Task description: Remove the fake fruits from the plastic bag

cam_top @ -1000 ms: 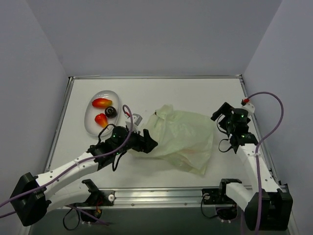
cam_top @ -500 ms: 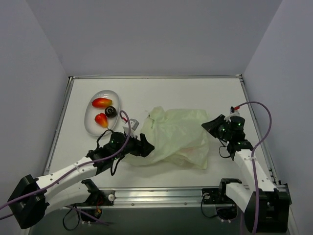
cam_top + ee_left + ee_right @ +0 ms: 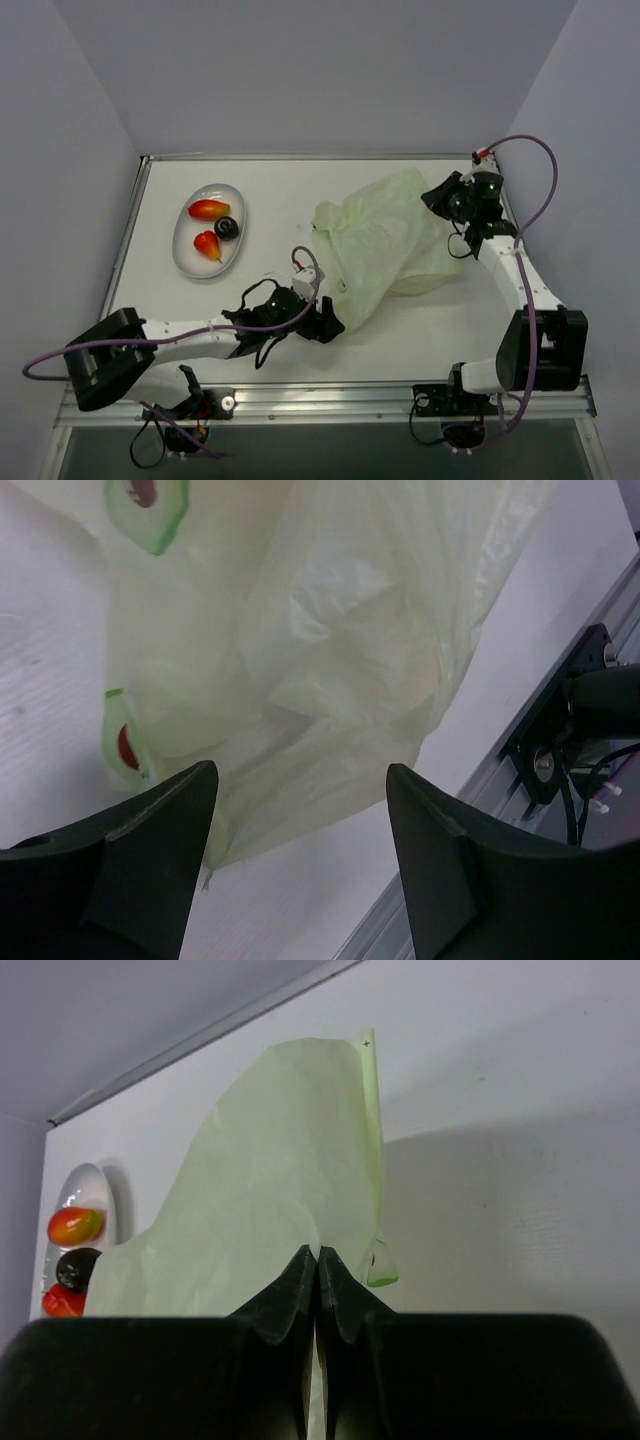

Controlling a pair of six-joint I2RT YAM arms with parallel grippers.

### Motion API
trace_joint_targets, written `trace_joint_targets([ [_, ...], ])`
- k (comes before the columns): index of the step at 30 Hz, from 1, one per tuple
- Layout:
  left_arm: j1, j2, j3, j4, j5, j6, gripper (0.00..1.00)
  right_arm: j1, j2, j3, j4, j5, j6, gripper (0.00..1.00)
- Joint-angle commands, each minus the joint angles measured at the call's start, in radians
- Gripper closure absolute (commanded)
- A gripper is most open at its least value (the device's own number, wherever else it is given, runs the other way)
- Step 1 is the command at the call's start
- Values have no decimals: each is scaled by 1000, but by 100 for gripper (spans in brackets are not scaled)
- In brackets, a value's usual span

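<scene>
A: On the white table (image 3: 300, 195), where are the fruits (image 3: 208, 210)?
B: Three in the dish (image 3: 183, 258), well apart from the bag (image 3: 385, 235). The right gripper (image 3: 318, 1260) pinches the bag's edge; the left gripper (image 3: 300, 775) stands wide at its low end.

The right jaws, open beside the right edge of the plastic bag (image 3: 385, 240) a second ago, have shut on that edge and carried it to the far right corner of the worktop (image 3: 300, 185). The bag now stretches from there toward the near middle rather than lying flat. The left jaws have moved from the bag's left side to its near tip, slightly narrower.
</scene>
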State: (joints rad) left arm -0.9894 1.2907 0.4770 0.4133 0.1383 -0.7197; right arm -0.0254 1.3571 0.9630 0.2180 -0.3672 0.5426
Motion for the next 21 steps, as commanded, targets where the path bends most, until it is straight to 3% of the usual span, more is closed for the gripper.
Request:
trace_joint_targets([
  [1,-77,96,118,160,-52,-29,34,5,103,72,-101,-2,-142,100],
  [3,-110,168,149,218,-68,-20,34,19,175,138,-153,-10,-174,100],
  [5,-117,202,179,234,-127,-15,34,44,204,149,-155,40,-187,86],
  [7,-98,232,208,193,-190,0,34,50,212,151,-155,54,-188,80],
  [9,-62,234,229,150,-223,-1,34,56,211,155,-158,89,-190,55],
  [10,-54,233,224,166,-209,-21,34,61,209,178,-170,105,-196,29],
  [11,-51,234,226,214,-195,-30,34,68,192,192,-183,119,-211,19],
  [13,-66,263,259,234,-160,-46,34,137,163,224,-215,160,-222,8],
  [18,-107,395,333,487,-108,-168,34,367,-53,122,-278,263,-219,8],
  [21,-149,404,360,541,-158,-176,34,418,-215,-15,-285,292,-164,26],
])
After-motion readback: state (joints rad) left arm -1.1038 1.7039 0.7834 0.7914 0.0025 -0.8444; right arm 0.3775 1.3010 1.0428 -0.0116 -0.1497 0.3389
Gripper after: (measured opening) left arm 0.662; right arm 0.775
